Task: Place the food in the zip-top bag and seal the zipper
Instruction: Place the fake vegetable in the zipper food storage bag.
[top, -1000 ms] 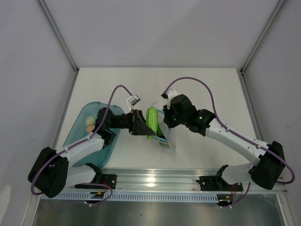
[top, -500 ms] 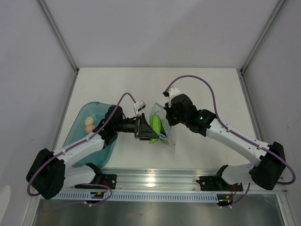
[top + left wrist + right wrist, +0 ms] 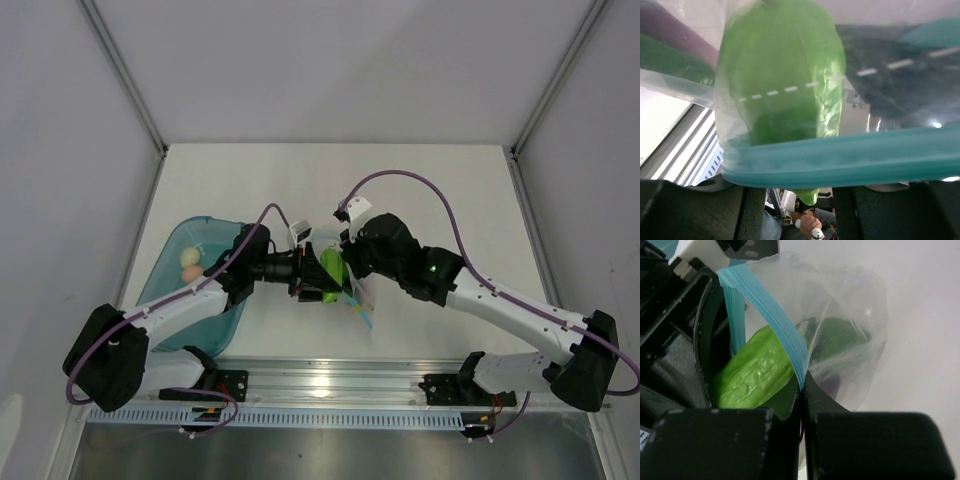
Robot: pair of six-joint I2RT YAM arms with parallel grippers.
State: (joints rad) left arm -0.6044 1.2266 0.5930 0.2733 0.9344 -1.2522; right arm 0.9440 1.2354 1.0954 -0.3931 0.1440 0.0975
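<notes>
The clear zip-top bag [image 3: 358,297] hangs in mid-table between my two grippers. My right gripper [image 3: 347,268] is shut on its teal zipper strip [image 3: 785,340] and holds the mouth up and open; its jaws [image 3: 802,385] meet on the strip. My left gripper [image 3: 308,276] is shut on a bright green bumpy food piece [image 3: 331,268] and has it pushed through the mouth. In the left wrist view most of that piece [image 3: 780,75] shows through the plastic beyond the zipper [image 3: 840,157]. Another dark green piece [image 3: 840,332] lies deeper in the bag.
The translucent blue oval tray [image 3: 175,300] stands at the left, under my left arm, with a pink piece [image 3: 188,272] and a pale one [image 3: 190,258] in it. A metal rail [image 3: 330,380] runs along the near table edge. Grey walls close in on both sides.
My left gripper has lowered the green piece into the bag mouth. My right gripper has stayed almost in place with the bag.
</notes>
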